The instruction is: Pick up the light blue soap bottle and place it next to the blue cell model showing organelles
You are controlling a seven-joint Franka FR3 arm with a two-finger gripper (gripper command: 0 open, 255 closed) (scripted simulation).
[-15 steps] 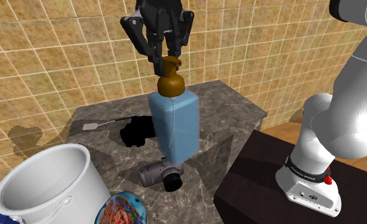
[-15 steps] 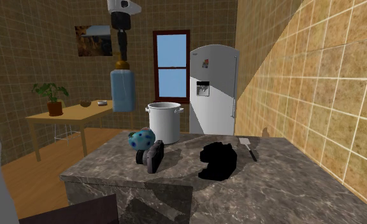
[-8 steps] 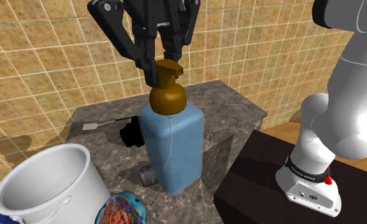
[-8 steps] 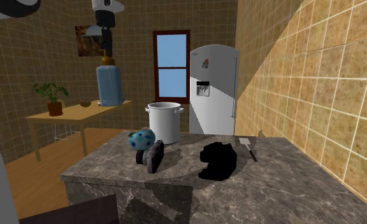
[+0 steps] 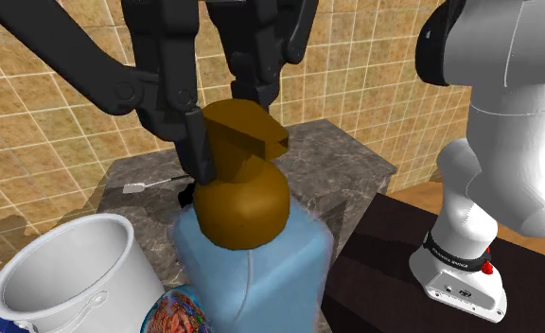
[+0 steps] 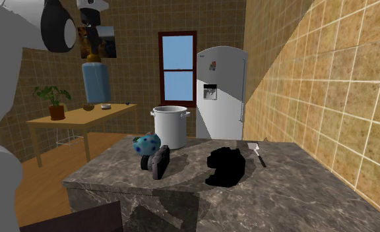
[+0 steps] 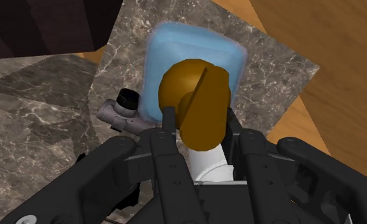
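Gripper (image 5: 231, 128) clasps bottle (image 5: 256, 274) by its pump | bottle aloft, swung nearer the shoulder camera within the last second | transport under way; lowering beside cell model (image 5: 178, 315) remains.

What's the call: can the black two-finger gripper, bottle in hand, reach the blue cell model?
Probably yes. The gripper, shut on the light blue soap bottle, hangs high; the blue cell model lies uncovered from above, though the white pot and grey camera crowd it.
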